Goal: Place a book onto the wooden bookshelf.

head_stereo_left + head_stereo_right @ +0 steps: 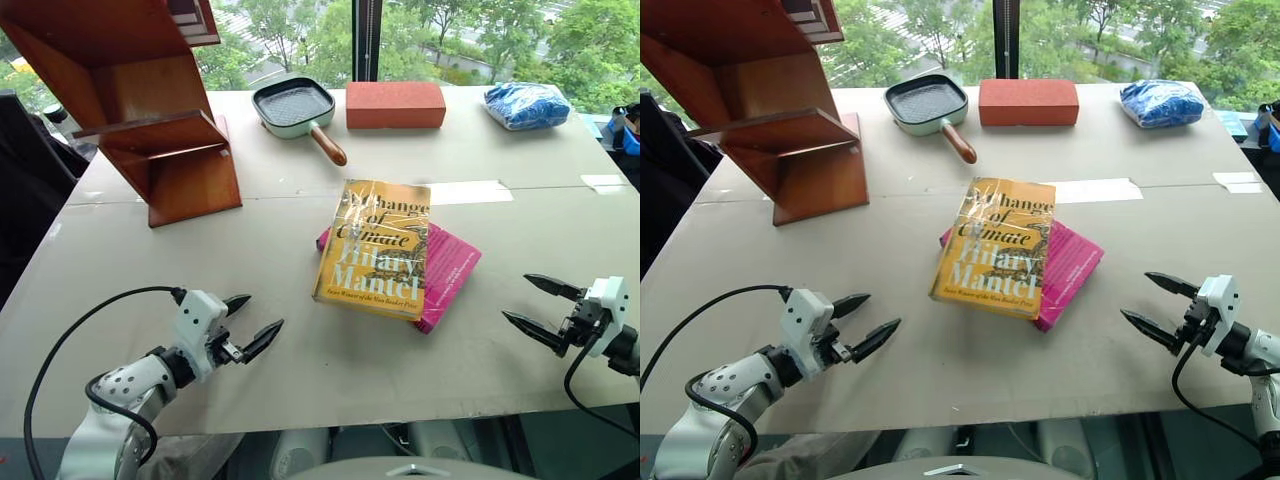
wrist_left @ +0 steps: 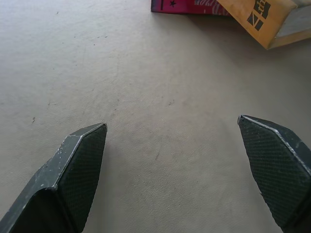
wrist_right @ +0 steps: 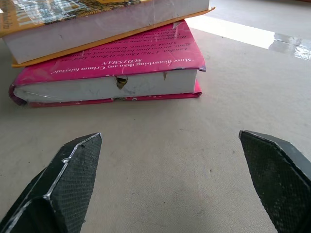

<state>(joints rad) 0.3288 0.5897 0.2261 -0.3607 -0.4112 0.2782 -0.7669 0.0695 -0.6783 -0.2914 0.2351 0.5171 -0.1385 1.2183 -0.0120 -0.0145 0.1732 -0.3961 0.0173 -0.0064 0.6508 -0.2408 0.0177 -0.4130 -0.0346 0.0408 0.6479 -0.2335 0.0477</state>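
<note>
Still at the start: nothing is lifted or placed yet.
Book: the yellow book [image 1: 375,250] lies mid-bench on top of a pink book [image 1: 448,272], untouched.
Bookshelf: the wooden bookshelf [image 1: 130,95] stands at about ten o'clock from the books, well apart.
Left end effector: the left end effector [image 1: 250,322] hovers at the books' eight o'clock, fingers wide apart, holding nothing.
Right end effector: the right end effector [image 1: 530,303] hovers at four o'clock, likewise spread and empty.
Left to do: grasp, carry, set down.
</note>
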